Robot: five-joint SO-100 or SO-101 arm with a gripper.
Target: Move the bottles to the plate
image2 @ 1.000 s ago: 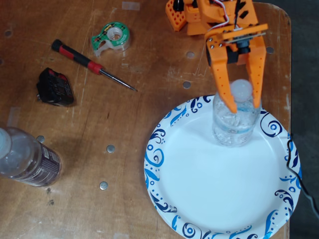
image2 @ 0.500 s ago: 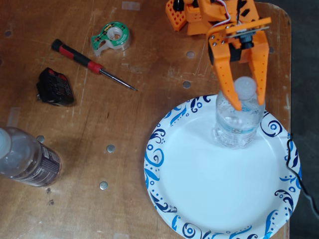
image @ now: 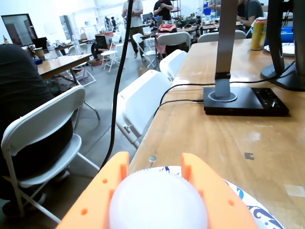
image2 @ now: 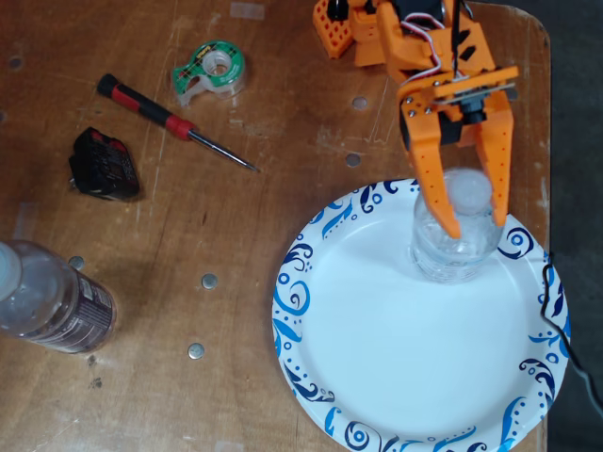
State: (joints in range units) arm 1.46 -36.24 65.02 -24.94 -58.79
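While straddling the cap of the clear bottle [image2: 453, 235], tool [image2: 476, 226] reads as clamped on or closely flanking it; true contact not resolvable in fixed view, and wrist view shows only cap [image: 157, 200] snug between orange fingers [image: 102, 195]. Bottle upright on plate [image2: 377, 358], near upper right rim.

Risks, as judged:
- tipping on release, if fingers drag cap sideways while opening or lifting;
- sliding off rim, bottle sitting close to edge;
- paper plate shifting under a nudge.

Second bottle [image2: 47, 301], dark label, standing at left edge of surface [image2: 236, 254], well apart from plate; not yet moved.

Clutter: screwdriver [image2: 174, 122], tape dispenser [image2: 212, 71], black block [image2: 104, 165]. None between second bottle and plate; path looks open.
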